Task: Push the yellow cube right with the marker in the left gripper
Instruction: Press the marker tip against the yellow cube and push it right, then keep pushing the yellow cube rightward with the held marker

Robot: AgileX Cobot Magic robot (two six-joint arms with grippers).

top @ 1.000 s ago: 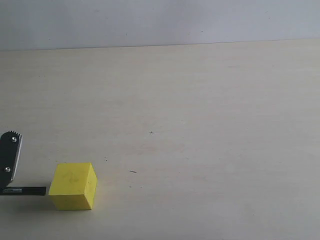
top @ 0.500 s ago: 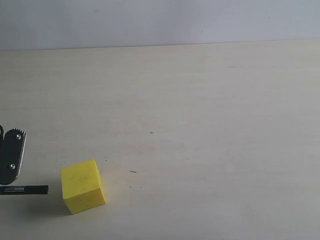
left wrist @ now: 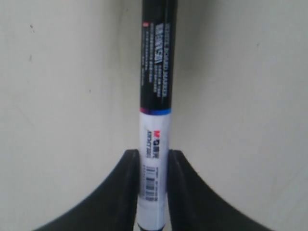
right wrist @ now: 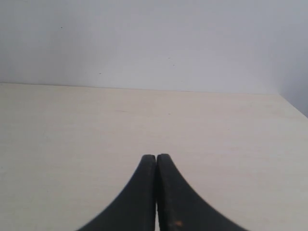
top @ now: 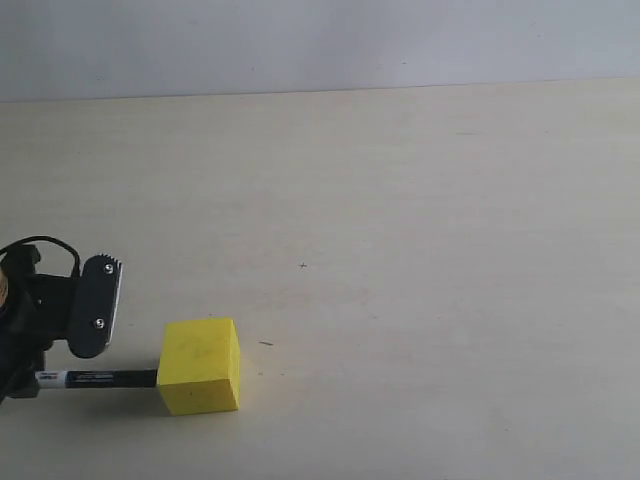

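Low on the left of the exterior view the marker (top: 100, 378) meets the yellow cube (top: 200, 365) on the bench (top: 420, 220), the left wrist view shows the left pincer (left wrist: 154, 161) clamping its barrel, the right wrist view shows the right pincer (right wrist: 156, 160) closed and empty, so push level and centred lest the cube twist.

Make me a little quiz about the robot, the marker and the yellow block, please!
1. True or false: the left gripper is clamping the marker.
2. In the exterior view, which side of the yellow cube does the marker's end meet? A) its left side B) its top C) its right side
3. Fill in: the right gripper holds nothing, and its jaws are ____.
Key: 1 true; 2 A; 3 shut.
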